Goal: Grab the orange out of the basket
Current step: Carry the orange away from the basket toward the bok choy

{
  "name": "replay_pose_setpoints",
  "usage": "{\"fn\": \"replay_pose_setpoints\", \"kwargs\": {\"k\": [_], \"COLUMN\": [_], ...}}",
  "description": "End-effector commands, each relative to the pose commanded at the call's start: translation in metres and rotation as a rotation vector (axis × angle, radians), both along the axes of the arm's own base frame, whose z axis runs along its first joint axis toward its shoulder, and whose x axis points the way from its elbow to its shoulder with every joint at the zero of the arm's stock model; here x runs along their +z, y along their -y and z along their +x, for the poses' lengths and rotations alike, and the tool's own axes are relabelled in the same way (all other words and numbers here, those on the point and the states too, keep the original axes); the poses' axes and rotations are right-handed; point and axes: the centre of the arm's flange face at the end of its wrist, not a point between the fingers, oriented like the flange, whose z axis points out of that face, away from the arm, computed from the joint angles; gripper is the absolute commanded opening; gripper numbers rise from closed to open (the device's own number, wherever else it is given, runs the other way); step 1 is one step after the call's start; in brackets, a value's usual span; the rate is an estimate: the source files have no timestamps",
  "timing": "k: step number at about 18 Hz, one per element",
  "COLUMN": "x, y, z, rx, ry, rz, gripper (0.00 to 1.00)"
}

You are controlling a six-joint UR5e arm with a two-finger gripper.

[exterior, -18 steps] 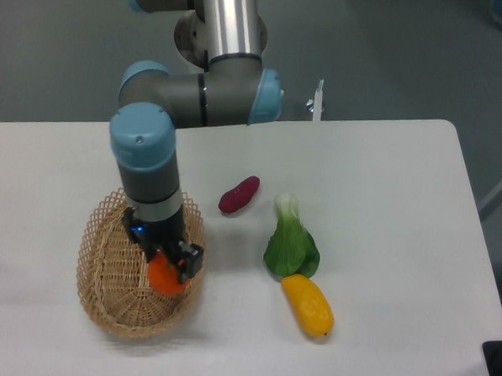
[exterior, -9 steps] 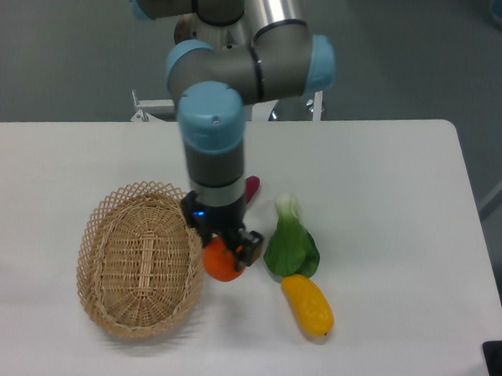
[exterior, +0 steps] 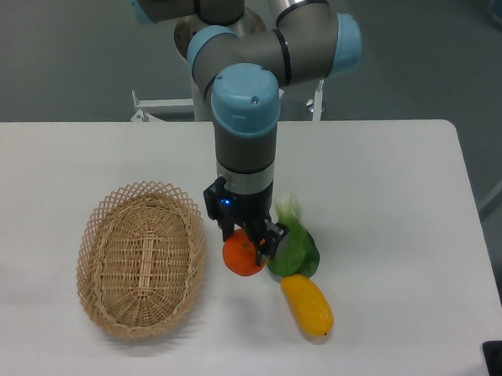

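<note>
Jaws point(exterior: 247, 238) pinch the orange point(exterior: 243, 255), clear of the basket point(exterior: 106, 231). Grip depth appears shallow; slippage risks dropping it onto the greens point(exterior: 294, 249) or desk point(exterior: 402, 204).

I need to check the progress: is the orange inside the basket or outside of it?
Outside. The orange is held in the gripper to the right of the basket, whose inside shows only bare weave.

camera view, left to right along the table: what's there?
basket → orange held in the gripper → leafy green vegetable → yellow fruit
</note>
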Motion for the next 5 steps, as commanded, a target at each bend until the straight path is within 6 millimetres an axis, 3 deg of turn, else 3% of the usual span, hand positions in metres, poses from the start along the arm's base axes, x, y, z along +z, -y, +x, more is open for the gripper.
{"fn": "replay_pose_setpoints", "kwargs": {"k": [5], "x": [0.0029], "y": [0.0022], "z": [-0.0021], "rx": [0.004], "ry": [0.002], "rz": [0.009], "gripper": [0.67]}}
